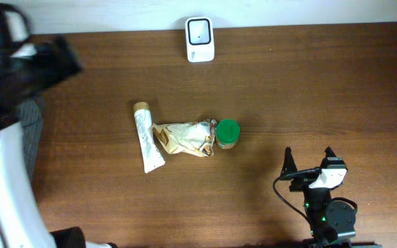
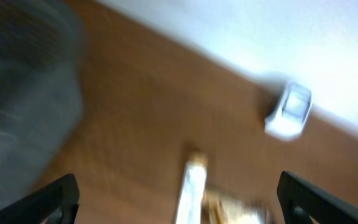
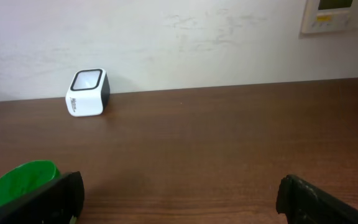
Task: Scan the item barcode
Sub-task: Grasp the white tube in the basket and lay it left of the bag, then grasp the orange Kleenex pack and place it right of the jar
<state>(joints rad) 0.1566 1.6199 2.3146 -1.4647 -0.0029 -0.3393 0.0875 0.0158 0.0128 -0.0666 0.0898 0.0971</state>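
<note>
A white barcode scanner (image 1: pixel 200 39) stands at the table's back edge and shows too in the left wrist view (image 2: pixel 289 111) and right wrist view (image 3: pixel 87 92). Mid-table lie a white tube (image 1: pixel 147 145), a crumpled beige packet (image 1: pixel 183 138) and a green-lidded jar (image 1: pixel 227 133). My left gripper (image 2: pixel 179 185) is open and empty, high above the tube (image 2: pixel 191 186), in a blurred view. My right gripper (image 1: pixel 309 158) rests open near the front right, with nothing between its fingers (image 3: pixel 180 190). The jar's green lid (image 3: pixel 22 180) sits just beyond its left finger.
My left arm (image 1: pixel 19 62) is a dark blur over the table's far left corner. A grey bulky shape (image 2: pixel 23 106) sits off the left edge. Bare brown tabletop (image 1: pixel 322 89) stretches across the right half. A wall panel (image 3: pixel 337 14) hangs behind.
</note>
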